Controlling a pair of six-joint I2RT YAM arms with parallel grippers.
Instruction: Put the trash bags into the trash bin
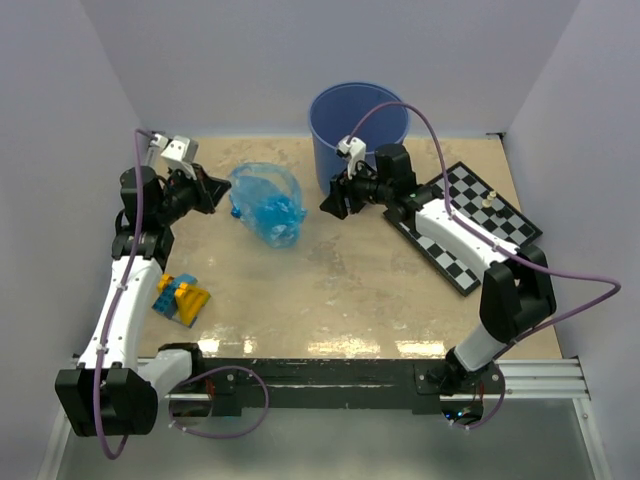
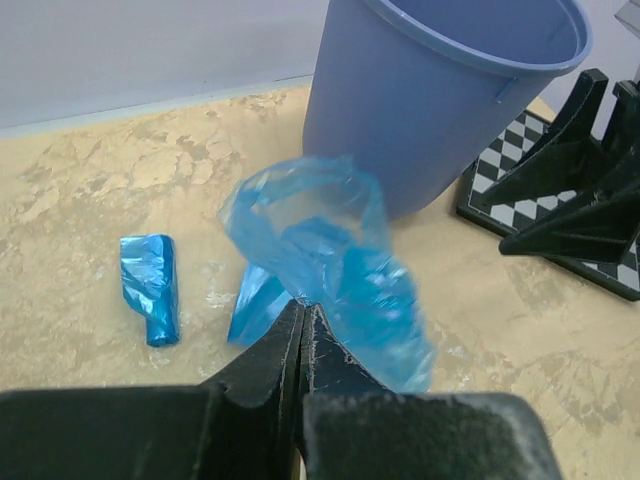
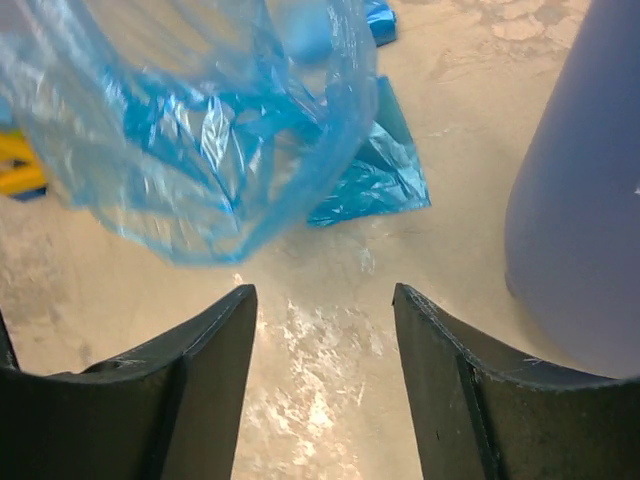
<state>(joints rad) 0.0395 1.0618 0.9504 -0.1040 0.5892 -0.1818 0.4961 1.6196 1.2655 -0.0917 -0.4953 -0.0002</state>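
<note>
One trash bag (image 1: 268, 205) hangs puffed open and translucent blue, with my left gripper (image 1: 224, 190) shut on its edge. In the left wrist view the film (image 2: 320, 250) comes straight out of the closed tips of that gripper (image 2: 303, 312). A rolled trash bag (image 2: 150, 285) and a flat folded one (image 2: 255, 305) lie on the table beneath. The trash bin (image 1: 358, 125) stands upright at the back. My right gripper (image 1: 332, 203) hovers beside the bin, open and holding nothing. Its fingertips (image 3: 243, 298) sit just short of the lifted bag (image 3: 190, 130).
A chessboard (image 1: 470, 225) lies under the right arm at the right, with small pieces on it. Yellow and blue toy blocks (image 1: 180, 298) sit near the left arm. The bin's wall (image 3: 580, 200) is close on the right gripper's right side.
</note>
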